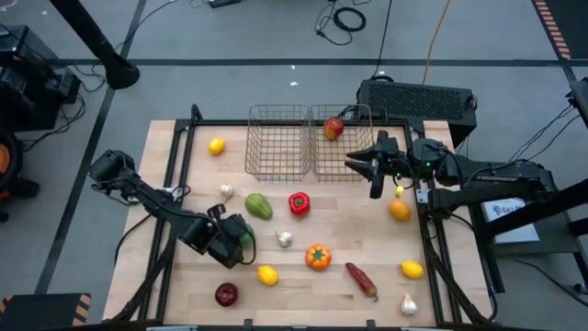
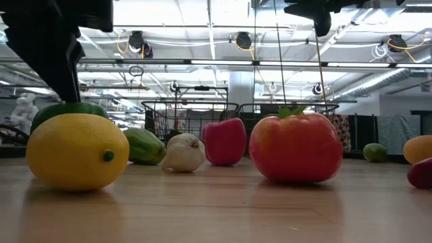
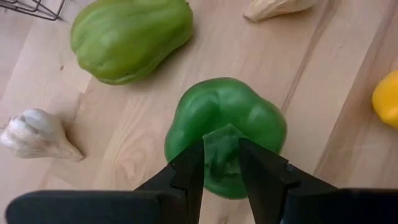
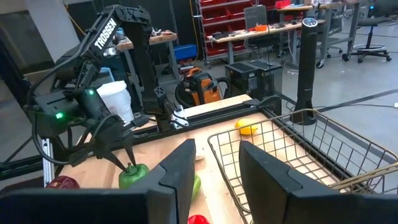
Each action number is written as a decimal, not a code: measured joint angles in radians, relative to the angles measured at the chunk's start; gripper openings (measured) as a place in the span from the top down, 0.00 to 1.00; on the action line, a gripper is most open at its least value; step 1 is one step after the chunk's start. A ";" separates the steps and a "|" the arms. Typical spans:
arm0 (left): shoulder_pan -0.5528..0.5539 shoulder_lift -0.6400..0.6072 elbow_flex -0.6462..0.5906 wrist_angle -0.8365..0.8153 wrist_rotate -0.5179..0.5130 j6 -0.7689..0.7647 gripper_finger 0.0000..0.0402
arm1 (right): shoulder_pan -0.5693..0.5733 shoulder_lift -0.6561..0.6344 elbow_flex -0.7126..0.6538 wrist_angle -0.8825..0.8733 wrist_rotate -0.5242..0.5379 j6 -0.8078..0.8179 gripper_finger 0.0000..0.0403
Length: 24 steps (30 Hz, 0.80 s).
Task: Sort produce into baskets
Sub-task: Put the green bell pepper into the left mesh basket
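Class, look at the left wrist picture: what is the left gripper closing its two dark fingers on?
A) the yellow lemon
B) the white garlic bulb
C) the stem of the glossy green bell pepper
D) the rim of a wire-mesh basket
C: in the left wrist view the left gripper has its dark fingers on either side of the stem of the green bell pepper, which rests on the wooden table.

A green pepper [image 3: 224, 127], yellow lemon [image 2: 75, 151] and red tomato [image 1: 226, 294] on pale wood.
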 joint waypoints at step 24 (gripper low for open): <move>0.003 -0.002 0.001 -0.019 0.043 0.000 0.97 | 0.000 0.000 0.000 -0.001 0.000 0.000 0.71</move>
